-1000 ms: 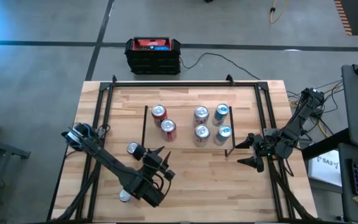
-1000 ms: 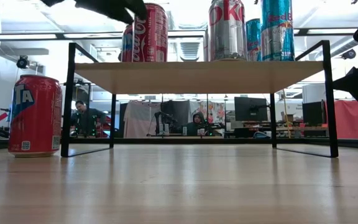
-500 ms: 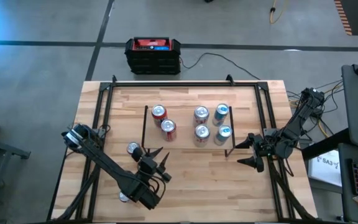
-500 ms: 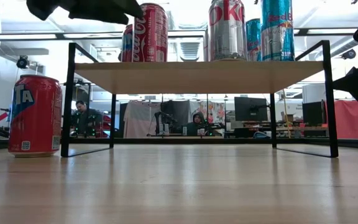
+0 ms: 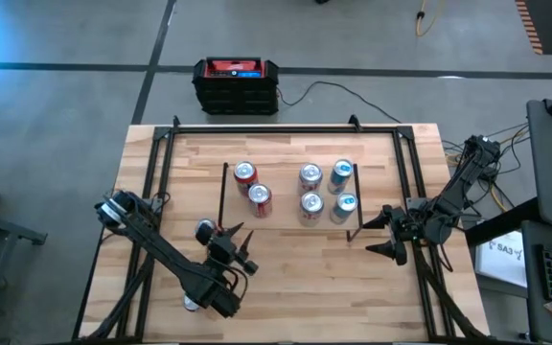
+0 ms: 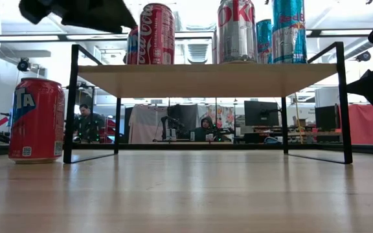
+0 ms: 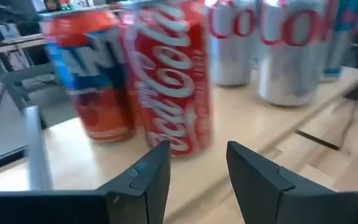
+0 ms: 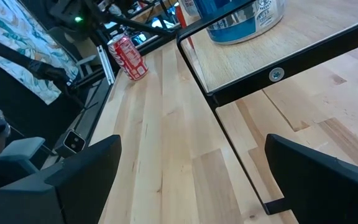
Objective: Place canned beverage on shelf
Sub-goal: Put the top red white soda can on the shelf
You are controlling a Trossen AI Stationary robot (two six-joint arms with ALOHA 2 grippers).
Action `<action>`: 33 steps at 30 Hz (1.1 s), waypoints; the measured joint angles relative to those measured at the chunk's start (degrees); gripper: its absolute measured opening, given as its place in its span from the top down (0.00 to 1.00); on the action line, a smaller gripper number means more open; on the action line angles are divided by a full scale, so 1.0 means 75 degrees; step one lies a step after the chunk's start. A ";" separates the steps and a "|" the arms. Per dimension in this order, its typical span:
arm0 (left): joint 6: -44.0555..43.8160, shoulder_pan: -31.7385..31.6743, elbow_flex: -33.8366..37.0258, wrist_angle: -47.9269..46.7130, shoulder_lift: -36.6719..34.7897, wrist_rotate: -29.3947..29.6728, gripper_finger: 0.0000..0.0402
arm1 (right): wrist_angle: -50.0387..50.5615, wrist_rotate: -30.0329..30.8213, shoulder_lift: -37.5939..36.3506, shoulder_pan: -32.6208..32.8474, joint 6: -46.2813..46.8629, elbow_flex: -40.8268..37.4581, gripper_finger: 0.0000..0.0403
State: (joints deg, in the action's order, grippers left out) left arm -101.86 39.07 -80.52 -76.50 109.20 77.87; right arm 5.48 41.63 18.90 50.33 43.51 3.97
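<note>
At the near edge of the counter (image 5: 286, 287) a can (image 5: 192, 303) stands mostly hidden under the left arm. Just beyond it the left tool (image 5: 235, 240) hangs with its fingers spread apart and nothing between them, pointing toward the shelf (image 5: 286, 218) from the shelf's near left corner. Beside that tool, on the counter just left of the shelf, stands a red can (image 5: 204, 230); in the low view the same red can (image 6: 37, 120) sits on the wood beside the shelf's black leg. The right tool (image 5: 381, 233) waits near the shelf's right end, fingers wide and empty. The shelf (image 6: 206, 79) carries six cans in two groups: on its left part a red cola can (image 5: 260, 199) nearer and another red can (image 5: 245, 173) farther; on its right part a silver cola can (image 5: 310, 205) and a blue can (image 5: 345, 206) nearer, with a second silver can (image 5: 310, 176) and a second blue can (image 5: 341, 172) behind them. In the left wrist view the red cola can (image 7: 169, 81) stands upright straight beyond the two dark fingers (image 7: 148, 180), apart from them. Past the counter's far edge a black-and-red box (image 5: 237, 84) lies on the floor.
</note>
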 joint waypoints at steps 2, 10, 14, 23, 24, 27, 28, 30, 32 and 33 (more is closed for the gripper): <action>-0.0527 0.0000 0.0219 -0.0285 -0.0087 0.0186 0.65 | 0.0003 0.0000 0.0000 0.0000 -0.0003 0.0000 0.05; -0.1987 0.0104 0.1606 -0.0341 -0.0282 0.1585 0.65 | 0.0000 0.0000 0.0000 0.0001 -0.0003 0.0000 0.05; -0.2434 0.0293 0.2015 -0.0352 -0.0293 0.1605 0.65 | 0.0000 -0.0001 0.0000 0.0001 0.0000 0.0000 0.05; -0.1596 0.0519 0.1479 -0.0584 -0.0386 0.1626 0.65 | 0.0000 0.0000 0.0000 0.0002 -0.0003 0.0000 0.05; -0.1401 0.0519 0.1321 -0.0579 -0.0387 0.1626 0.65 | 0.0001 -0.0002 0.0000 0.0002 -0.0001 0.0000 0.05; -0.0709 0.0519 0.0793 -0.0530 -0.0366 0.1626 0.65 | 0.0000 0.0000 0.0000 0.0000 -0.0002 0.0000 0.05; -0.0452 0.0519 0.0635 -0.0459 -0.0366 0.1610 0.65 | 0.0000 -0.0001 0.0000 0.0002 -0.0001 0.0000 0.05; 0.0203 0.0519 0.0344 -0.0082 -0.0363 0.1496 0.65 | 0.0001 0.0000 0.0000 0.0001 -0.0002 0.0000 0.05; 0.0710 0.0500 0.0052 0.0426 -0.0357 0.1296 0.65 | 0.0000 0.0000 0.0000 0.0002 -0.0002 0.0000 0.05; 0.0896 0.0483 -0.0084 0.0619 -0.0357 0.1198 0.65 | 0.0000 0.0000 0.0000 0.0000 0.0000 0.0000 0.05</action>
State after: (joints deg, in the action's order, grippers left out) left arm -95.14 42.69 -81.15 -71.86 106.52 86.85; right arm 5.48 41.63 18.90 50.33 43.50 3.97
